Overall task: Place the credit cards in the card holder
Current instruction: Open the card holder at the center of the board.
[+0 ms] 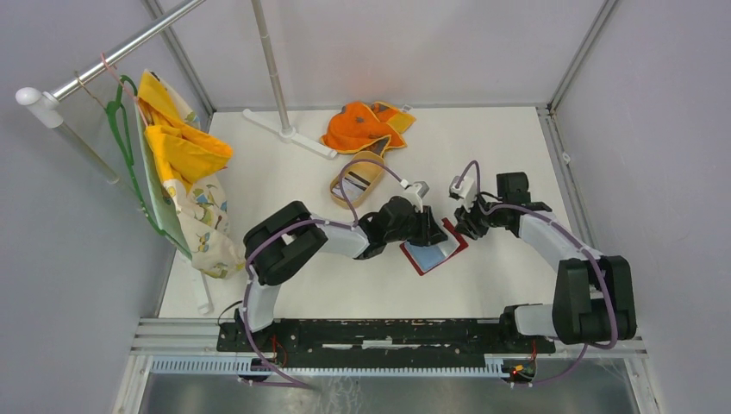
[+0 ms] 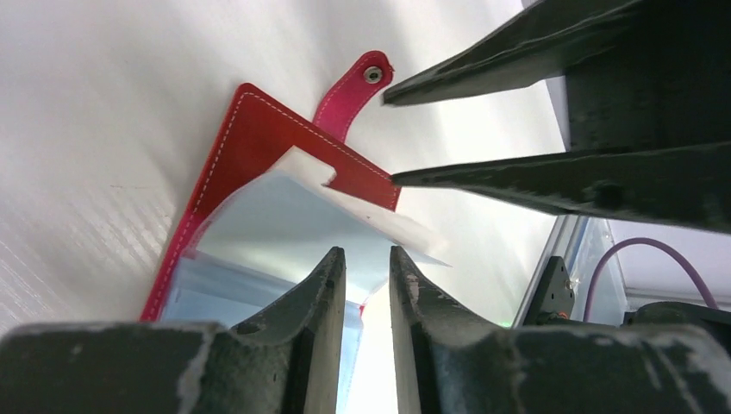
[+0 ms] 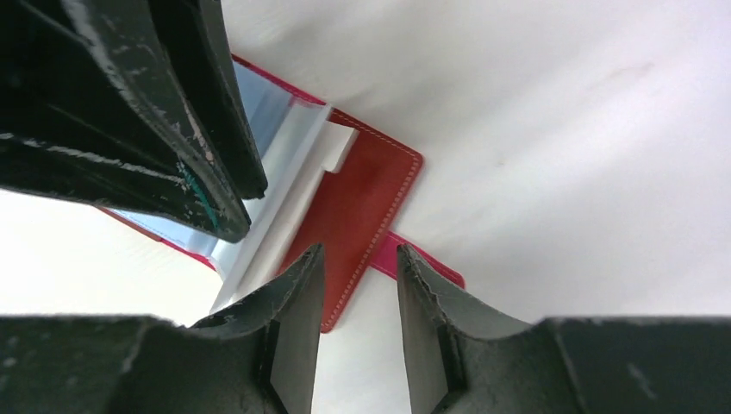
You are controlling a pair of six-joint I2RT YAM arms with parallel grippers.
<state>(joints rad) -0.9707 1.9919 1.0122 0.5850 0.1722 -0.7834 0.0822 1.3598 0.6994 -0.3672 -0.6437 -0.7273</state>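
Observation:
The red card holder (image 1: 434,253) lies open on the table, pale blue inside up, its snap tab (image 2: 360,84) stretched out flat. One of the holder's clear plastic sleeves is partly lifted up beside the red flap (image 3: 359,200). My left gripper (image 2: 367,254) hovers low over the holder's blue side, jaws a little apart with nothing between them. My right gripper (image 3: 360,250) stands open just beyond the flap edge and tab, also empty. The two grippers face each other across the holder (image 1: 437,235) (image 1: 463,224).
A tan oval wooden tray (image 1: 357,181) lies behind the left gripper, an orange cloth (image 1: 362,128) farther back. A white stand base (image 1: 289,131) and pole stand at the back; clothes on a green hanger (image 1: 185,172) hang at the left.

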